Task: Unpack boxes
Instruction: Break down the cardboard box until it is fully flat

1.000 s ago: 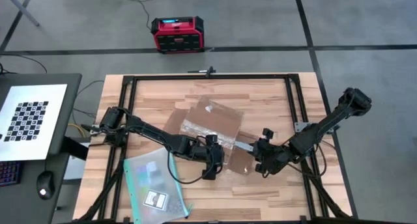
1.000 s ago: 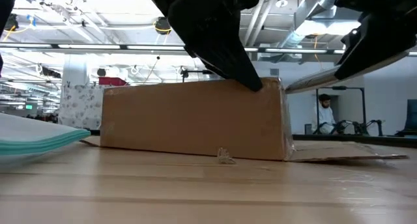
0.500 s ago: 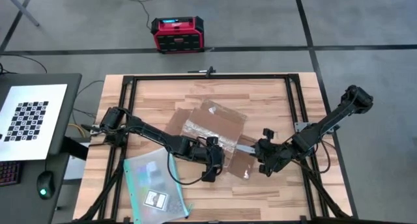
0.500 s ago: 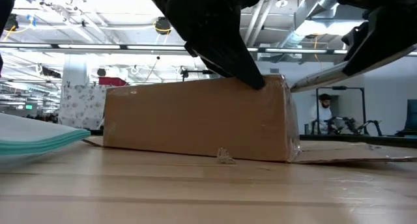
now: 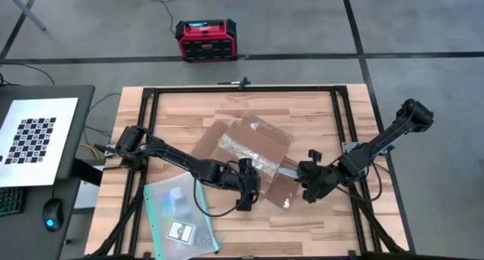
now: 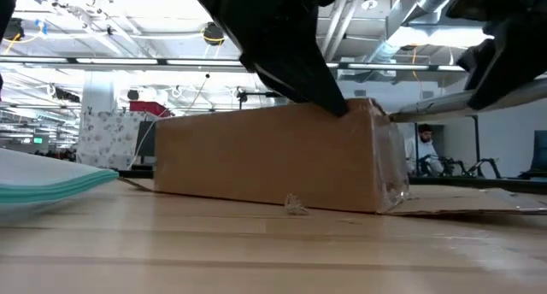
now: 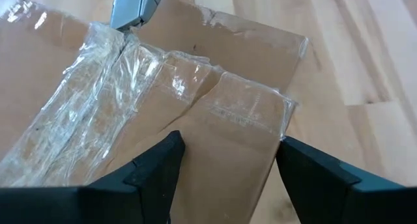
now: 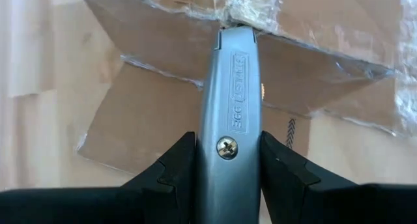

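Wooden desk (image 5: 318,109) on a grey floor. Cardboard box (image 5: 253,143) lies mid-desk, between the two grippers. Left gripper (image 7: 225,165), fingers spread wide, bears on the box's taped top, likely to steady it. Right gripper (image 8: 228,162) fingers pinch a grey utility knife (image 8: 229,113), its nose at the taped seam for cutting. Against a second ago, the box has swung round and slid a little toward the right fingers

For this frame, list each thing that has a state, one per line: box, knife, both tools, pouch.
cardboard box: top seam taped, side flaps splayed flat on the table.
utility knife: held, tip at the box's taped seam.
right tool: shut on the utility knife.
left tool: open, fingers astride the box's top corner.
plastic pouch: lying flat, near the front edge, untouched.
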